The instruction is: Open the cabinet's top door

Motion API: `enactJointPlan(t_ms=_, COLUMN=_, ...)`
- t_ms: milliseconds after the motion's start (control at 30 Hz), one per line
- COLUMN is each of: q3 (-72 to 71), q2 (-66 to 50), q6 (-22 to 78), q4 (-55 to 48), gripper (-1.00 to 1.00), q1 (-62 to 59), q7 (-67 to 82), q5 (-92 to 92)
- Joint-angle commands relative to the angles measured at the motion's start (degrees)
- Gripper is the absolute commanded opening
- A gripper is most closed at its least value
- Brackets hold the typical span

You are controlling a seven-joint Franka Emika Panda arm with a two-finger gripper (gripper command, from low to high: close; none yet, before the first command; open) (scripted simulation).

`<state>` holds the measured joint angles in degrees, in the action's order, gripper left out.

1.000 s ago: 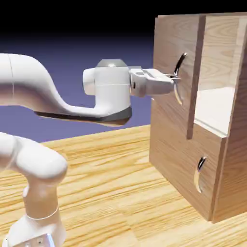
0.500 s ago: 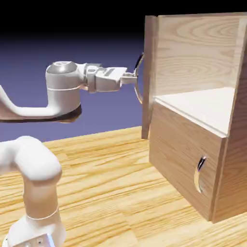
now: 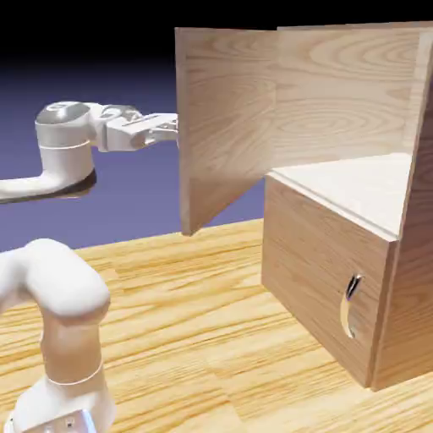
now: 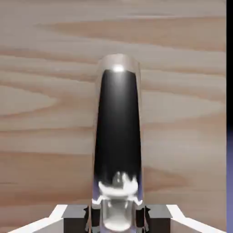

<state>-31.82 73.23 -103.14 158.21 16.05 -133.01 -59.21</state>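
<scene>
Where the exterior view looks, the top door [image 3: 224, 127] stands swung wide, its free edge beside the gripper [image 3: 176, 128], left of the cabinet's [image 3: 326, 279] open upper compartment. In the hand view, the jaws are closed on the curved handle [image 4: 117, 127] (dark, shiny).

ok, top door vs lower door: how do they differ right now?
The top door is swung wide open; the lower door is shut. The gripper is closed on the top door's handle, while nothing touches the lower door's handle. Both are light wood-grain panels with curved, shiny handles.
</scene>
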Motion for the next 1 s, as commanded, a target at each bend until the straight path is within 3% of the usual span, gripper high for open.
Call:
enactJointPlan(t_ms=0, q3=-2.09, q2=-0.79, q6=2.00, q4=-1.24, gripper=-1.00, q1=-0.58, q7=-0.13, q5=1.72)
enactJointPlan(t_ms=500, q3=-30.73, q2=-11.68, q6=30.17, q4=-29.74, gripper=-1.00, q1=-23.42, q7=-0.74, q5=20.14)
enactJointPlan(t_ms=967, q3=-46.87, q2=-10.18, q6=49.42, q4=-58.80, gripper=-1.00, q1=-50.80, q7=5.03, q5=26.49)
